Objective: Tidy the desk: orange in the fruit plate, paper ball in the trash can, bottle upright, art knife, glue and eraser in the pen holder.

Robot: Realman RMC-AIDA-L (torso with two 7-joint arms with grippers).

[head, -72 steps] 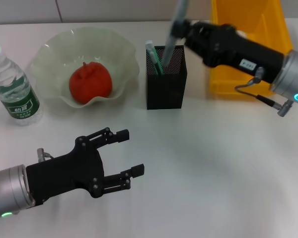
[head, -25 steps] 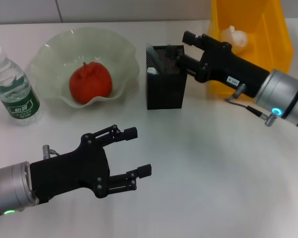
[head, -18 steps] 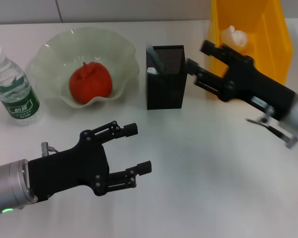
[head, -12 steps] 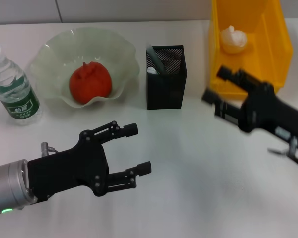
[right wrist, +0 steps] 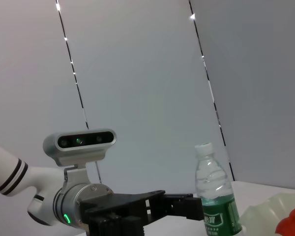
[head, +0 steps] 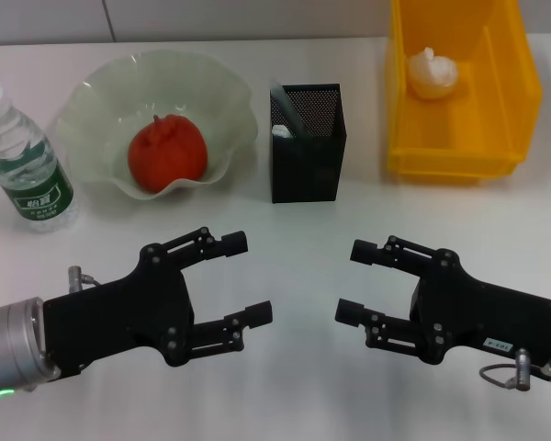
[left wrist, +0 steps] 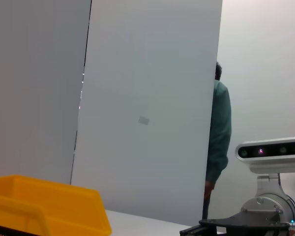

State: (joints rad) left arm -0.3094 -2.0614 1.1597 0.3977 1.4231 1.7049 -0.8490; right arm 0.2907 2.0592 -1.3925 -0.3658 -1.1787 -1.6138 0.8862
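Near the front of the desk (head: 303, 230), the left end effector (head: 242, 278) and right end effector (head: 347, 280) are held low, facing each other, each with fingers spread and nothing gripped. Behind them, the orange (head: 167, 152) is seen lying in the fruit plate (head: 90, 108), with the bottle (head: 24, 169) standing upright beside it. The pen holder (head: 306, 156) is placed centrally, items poking from it. The paper ball (head: 431, 73) is seen inside the trash can (head: 459, 152).

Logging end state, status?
Left gripper and right gripper open, empty. Orange in fruit plate, paper ball binned, bottle upright. Nothing obstructing.
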